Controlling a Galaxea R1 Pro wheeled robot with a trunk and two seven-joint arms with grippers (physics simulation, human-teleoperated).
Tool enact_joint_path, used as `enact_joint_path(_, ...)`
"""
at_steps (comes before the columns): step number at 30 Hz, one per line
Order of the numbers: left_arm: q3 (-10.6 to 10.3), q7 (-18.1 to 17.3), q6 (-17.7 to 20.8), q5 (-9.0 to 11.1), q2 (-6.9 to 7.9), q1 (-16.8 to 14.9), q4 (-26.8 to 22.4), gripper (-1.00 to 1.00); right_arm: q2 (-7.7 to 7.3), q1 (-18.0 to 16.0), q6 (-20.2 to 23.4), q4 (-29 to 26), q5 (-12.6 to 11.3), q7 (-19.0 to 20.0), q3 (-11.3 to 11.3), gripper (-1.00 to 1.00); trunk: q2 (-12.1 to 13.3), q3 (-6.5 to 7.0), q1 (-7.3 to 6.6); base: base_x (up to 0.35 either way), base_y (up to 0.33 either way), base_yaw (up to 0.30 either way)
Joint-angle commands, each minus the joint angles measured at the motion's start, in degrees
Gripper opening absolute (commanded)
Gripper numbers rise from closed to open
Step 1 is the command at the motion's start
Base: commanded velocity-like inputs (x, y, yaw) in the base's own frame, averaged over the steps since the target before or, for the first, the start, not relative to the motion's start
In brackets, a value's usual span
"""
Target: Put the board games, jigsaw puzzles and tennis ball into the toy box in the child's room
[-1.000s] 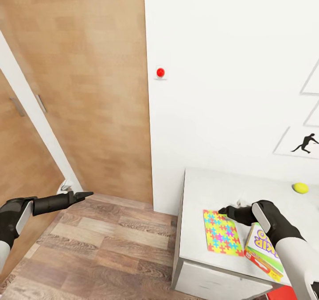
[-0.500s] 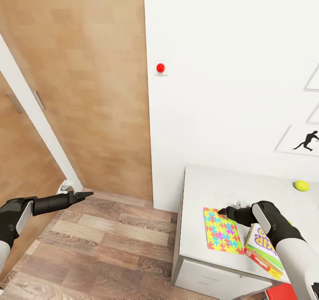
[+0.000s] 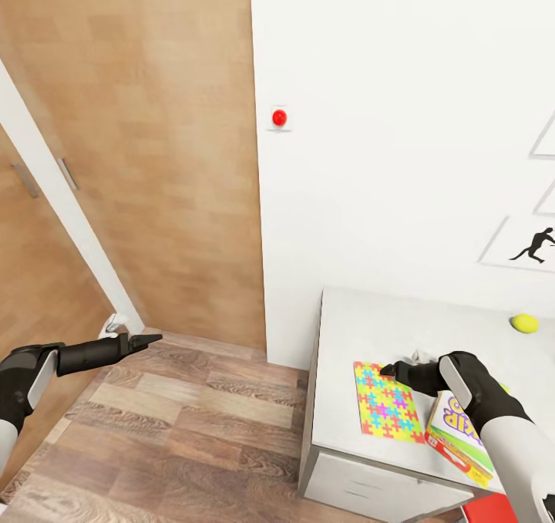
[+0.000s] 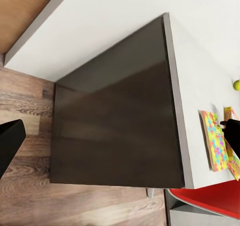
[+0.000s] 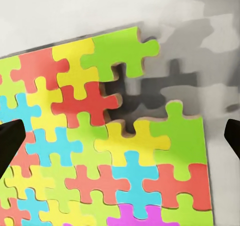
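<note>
A bright jigsaw puzzle [image 3: 388,411] lies flat near the left end of the pale grey table [image 3: 362,318]. My right gripper [image 3: 388,369] hovers open over the puzzle's far edge. In the right wrist view the right gripper [image 5: 120,141] has a fingertip at each side of the puzzle [image 5: 100,161], clear of it. A white board game [image 3: 460,434] with a red edge lies beside the puzzle, partly under my right forearm. The tennis ball [image 3: 525,323] rests further back on the table. My left gripper [image 3: 142,341] hangs open over the floor, holding nothing. The toy box and the bed are out of view.
A white wall rises directly behind the table, and a wooden door [image 3: 154,160] stands to its left. Wood-plank floor [image 3: 177,446] spreads under my left arm. The table's dark side panel [image 4: 115,121] faces the left wrist camera. Something red [image 3: 493,511] sits low by the table's front.
The head view has tilted slightly. My right gripper has dropped a little closer to the puzzle's far edge. The left arm has stayed still.
</note>
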Motion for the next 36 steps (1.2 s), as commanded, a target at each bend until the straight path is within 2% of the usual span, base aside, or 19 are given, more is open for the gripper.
enact_joint_path(1, 0.0, -0.1, 0.4, 0.2, 0.02, 0.0, 0.0, 1.0, 0.02, 0.0, 0.3, 0.0, 0.5, 0.5, -0.2, 1.0, -0.1, -0.11, 0.03, 0.0, 0.0, 0.0)
enact_joint_path(36, 0.1, -0.1, 0.4, 0.2, 0.0, 0.0, 0.0, 1.0, 0.2, 0.0, 0.2, 0.0, 0.5, 0.5, -0.1, 1.0, -0.1, -0.11, 0.03, -0.066, 0.119, 0.0)
